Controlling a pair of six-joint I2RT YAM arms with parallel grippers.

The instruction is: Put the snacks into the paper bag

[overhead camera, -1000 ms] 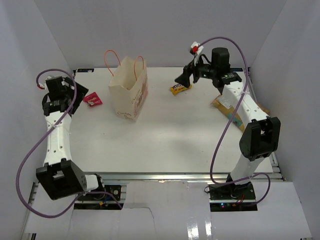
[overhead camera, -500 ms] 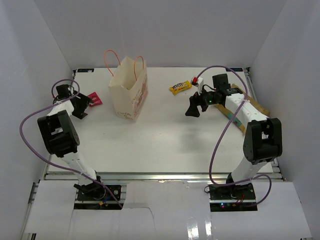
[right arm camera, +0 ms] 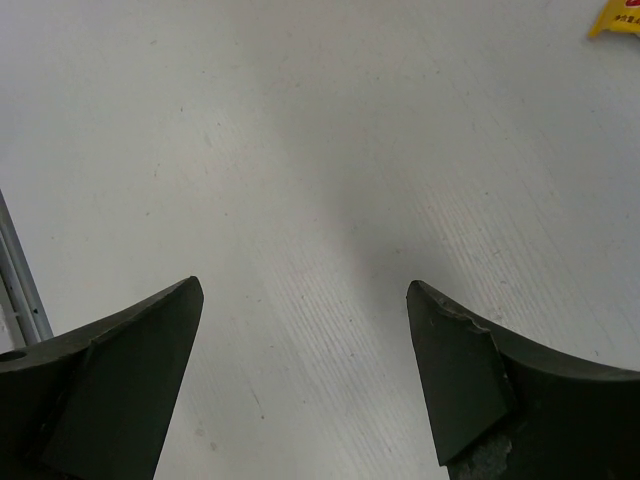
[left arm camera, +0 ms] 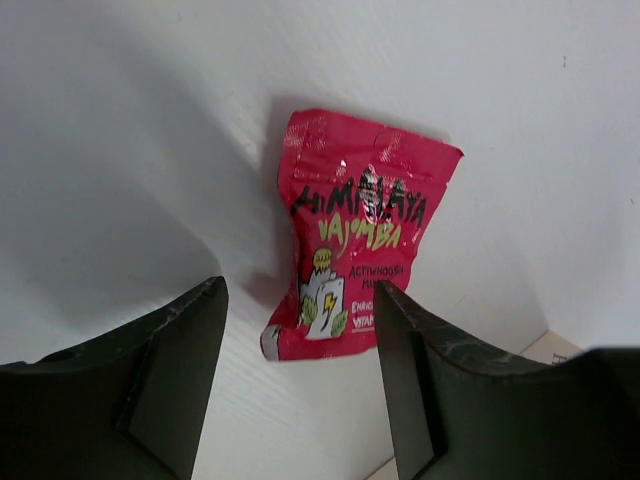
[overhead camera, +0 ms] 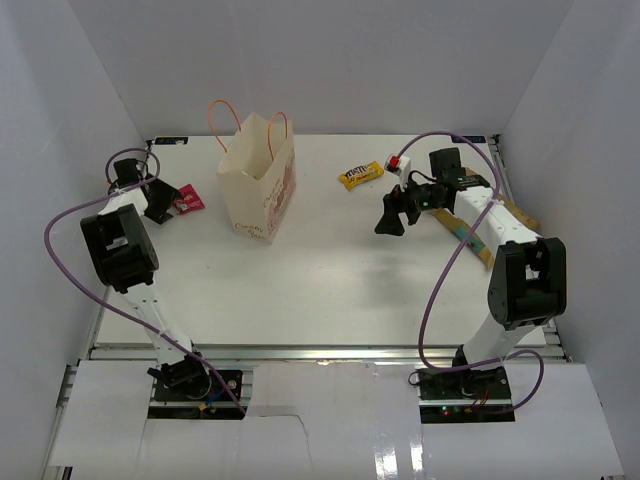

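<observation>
The cream paper bag (overhead camera: 258,185) stands upright and open at the back left, with orange handles. A pink-red snack packet (overhead camera: 186,201) lies flat to its left. It is in the middle of the left wrist view (left arm camera: 355,240). My left gripper (overhead camera: 160,203) (left arm camera: 300,295) is open, just short of the packet's near edge and above it. A yellow packet (overhead camera: 360,175) lies at the back centre, and its corner shows in the right wrist view (right arm camera: 620,18). My right gripper (overhead camera: 390,215) (right arm camera: 305,290) is open and empty over bare table. A tan-brown pouch (overhead camera: 520,213) lies partly hidden under the right arm.
White walls close in the table on three sides. A metal rail (overhead camera: 320,350) runs along the front edge. The bag's corner (left arm camera: 555,348) shows at the lower right of the left wrist view. Purple cables loop from both arms.
The left arm came down, and its gripper now sits at the pink-red packet. The right gripper drew back from the yellow packet and dropped towards the table, then barely moved.
</observation>
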